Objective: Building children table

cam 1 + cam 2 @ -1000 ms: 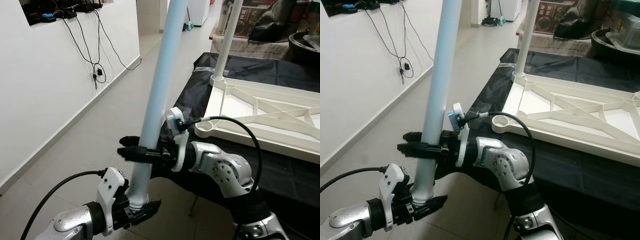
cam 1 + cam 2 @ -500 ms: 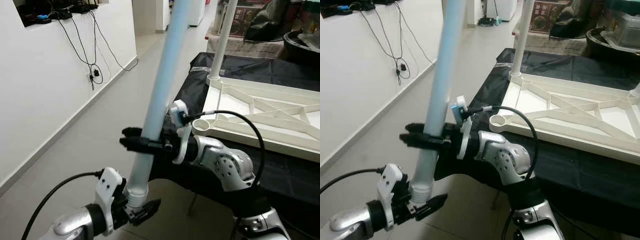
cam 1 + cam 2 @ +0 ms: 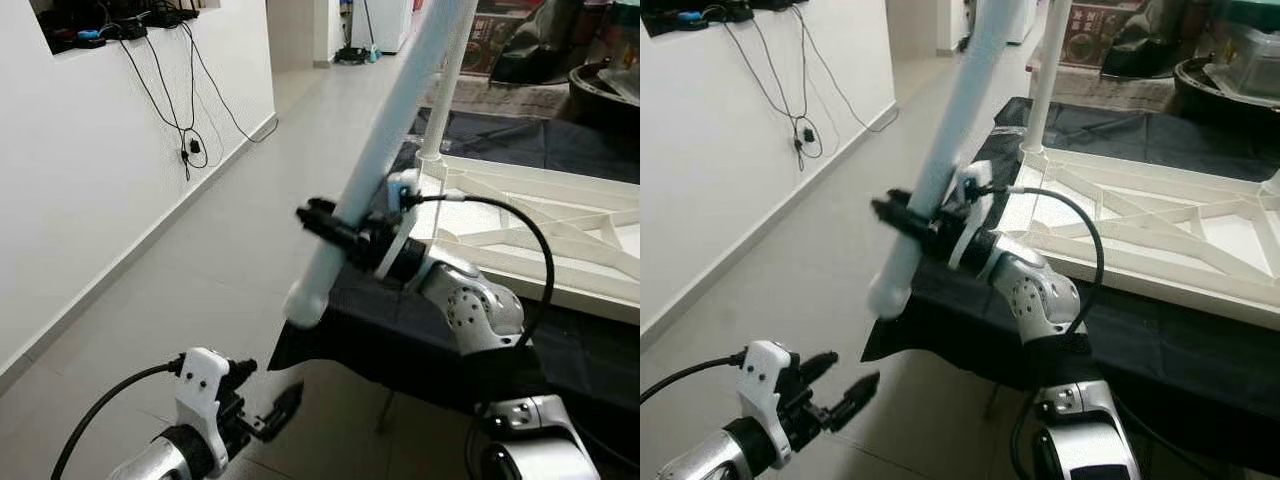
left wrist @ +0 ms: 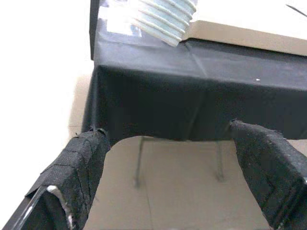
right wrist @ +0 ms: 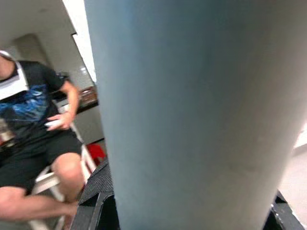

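right hand [image 3: 322, 222]: clenched around the pale blue leg, fingers wrapped on both sides of the tube a little above its lower end; raised in front of the near corner of the surface.
leg [image 3: 385, 150]: long pale blue tube, tilted, upper end leaning toward the far right and running out of the top of the view, lower end hanging free over the floor; threaded ridges at that lower end in the left wrist view [image 4: 163, 17].
left hand [image 3: 835, 395]: released, both fingers spread wide with nothing between them; low down over the floor, below the leg's lower end and apart from it.
tabletop [image 3: 540, 225]: white, lying upside down on the surface, ribs showing; one white leg [image 3: 445, 85] standing upright at its far left corner.
surface [image 3: 400, 330]: covered with a black cloth hanging over its near edge.
floor [image 3: 210, 270]: pale tiles, beside a white wall with dangling black cables [image 3: 185, 90].
person [image 5: 29, 124]: seated, dark shirt and shorts, beyond the leg in the right wrist view.
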Robot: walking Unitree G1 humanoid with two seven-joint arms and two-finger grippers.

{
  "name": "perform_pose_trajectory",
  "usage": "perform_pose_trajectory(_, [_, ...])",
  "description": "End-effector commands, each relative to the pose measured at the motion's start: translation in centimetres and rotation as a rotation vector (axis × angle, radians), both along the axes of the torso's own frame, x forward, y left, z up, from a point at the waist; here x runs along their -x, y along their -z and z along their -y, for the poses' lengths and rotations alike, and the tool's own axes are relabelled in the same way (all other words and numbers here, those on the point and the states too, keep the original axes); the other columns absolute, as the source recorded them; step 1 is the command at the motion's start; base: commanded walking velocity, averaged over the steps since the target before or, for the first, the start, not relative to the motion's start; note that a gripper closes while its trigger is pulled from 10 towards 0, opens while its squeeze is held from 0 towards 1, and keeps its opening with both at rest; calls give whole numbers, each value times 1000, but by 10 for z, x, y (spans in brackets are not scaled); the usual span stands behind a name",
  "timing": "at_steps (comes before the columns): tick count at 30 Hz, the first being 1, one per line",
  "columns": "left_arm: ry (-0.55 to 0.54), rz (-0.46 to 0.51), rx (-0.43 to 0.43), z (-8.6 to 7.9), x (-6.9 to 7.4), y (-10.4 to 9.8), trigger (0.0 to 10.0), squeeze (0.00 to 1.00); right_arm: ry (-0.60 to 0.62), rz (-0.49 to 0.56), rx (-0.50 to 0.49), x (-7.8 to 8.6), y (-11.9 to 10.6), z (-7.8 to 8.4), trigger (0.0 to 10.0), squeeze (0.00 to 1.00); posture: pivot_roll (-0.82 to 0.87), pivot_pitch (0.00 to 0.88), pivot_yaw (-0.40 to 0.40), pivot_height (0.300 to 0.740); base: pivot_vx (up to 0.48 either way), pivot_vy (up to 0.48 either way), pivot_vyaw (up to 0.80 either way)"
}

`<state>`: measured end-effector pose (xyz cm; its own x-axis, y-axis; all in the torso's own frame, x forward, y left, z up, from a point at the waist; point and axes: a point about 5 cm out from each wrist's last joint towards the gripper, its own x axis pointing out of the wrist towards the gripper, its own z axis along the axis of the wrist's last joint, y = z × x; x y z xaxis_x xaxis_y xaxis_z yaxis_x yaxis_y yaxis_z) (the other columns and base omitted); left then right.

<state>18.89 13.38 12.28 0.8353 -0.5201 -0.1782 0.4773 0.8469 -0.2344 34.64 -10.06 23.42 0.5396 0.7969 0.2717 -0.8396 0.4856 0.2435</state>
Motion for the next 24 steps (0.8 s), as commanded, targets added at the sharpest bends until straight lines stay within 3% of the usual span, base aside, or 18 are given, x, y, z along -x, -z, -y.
perform_pose_trajectory(1, [-112, 80, -9, -3, -6, -12, 10000, 0, 152, 53, -12, -7, -8, 4, 0, 0, 34, 44, 17, 740, 0, 0, 0])
perform_pose_trajectory(6, [-217, 145, -36, -5, -12, -21, 10000, 0, 288, 83, -30, -10, -12, 8, 0, 0, 34, 44, 17, 740, 0, 0, 0])
perform_pose_trajectory(7, [-277, 186, -59, -8, -17, -27, 10000, 0, 376, 97, -26, -11, -14, 10, 10000, 0, 32, 42, 13, 740, 0, 0, 0])
perform_pose_trajectory(9, [-360, 241, -86, -12, -24, -36, 10000, 0, 467, 119, -20, -12, -17, 12, 10000, 0, 32, 42, 13, 740, 0, 0, 0])
perform_pose_trajectory(17, [-456, 294, -111, -17, -31, -43, 10000, 0, 495, 151, -12, -8, -15, 4, 10000, 0, 59, 28, 20, 740, 0, 0, 0])
perform_pose_trajectory(24, [-501, 329, -121, -14, -34, -48, 10000, 0, 498, 154, -6, -4, -7, -7, 10000, 0, 74, 20, -3, 740, 0, 0, -777])
